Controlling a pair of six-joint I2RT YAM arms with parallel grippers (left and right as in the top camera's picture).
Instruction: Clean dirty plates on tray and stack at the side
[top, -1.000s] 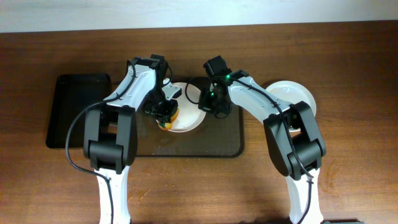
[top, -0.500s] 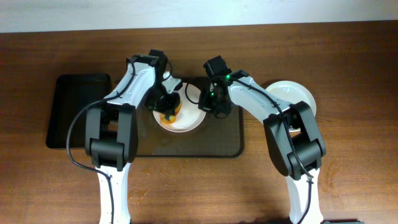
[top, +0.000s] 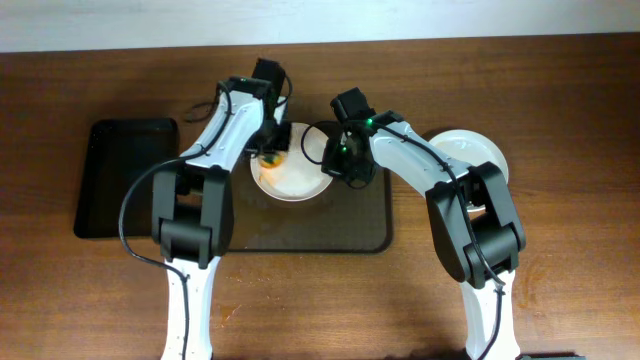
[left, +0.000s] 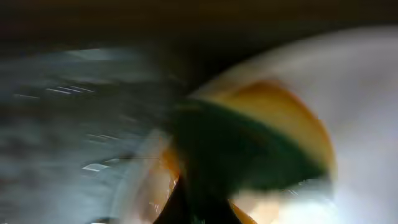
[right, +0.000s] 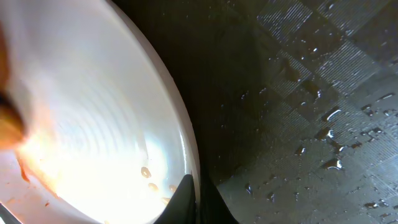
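One dirty plate (top: 296, 181) lies on the left part of the dark tray (top: 350, 226), with orange-brown smears on its near left part. My left gripper (top: 272, 150) is shut on a yellow and green sponge (top: 270, 157) pressed on the plate's far left rim. The left wrist view is blurred and shows the sponge (left: 261, 143) against the plate (left: 367, 93). My right gripper (top: 334, 165) is shut on the plate's right rim. In the right wrist view its fingers (right: 198, 196) pinch the rim of the plate (right: 93, 124), which carries sauce drops, above the wet tray (right: 311, 93).
White plates (top: 472, 150) sit on the wooden table to the right of the tray, partly under my right arm. A smaller black tray (top: 125, 178) lies at the left. Water drops cover the big tray's surface.
My left gripper has moved the sponge from the plate's near left part up to its far left rim. The right gripper still holds the plate's right rim.
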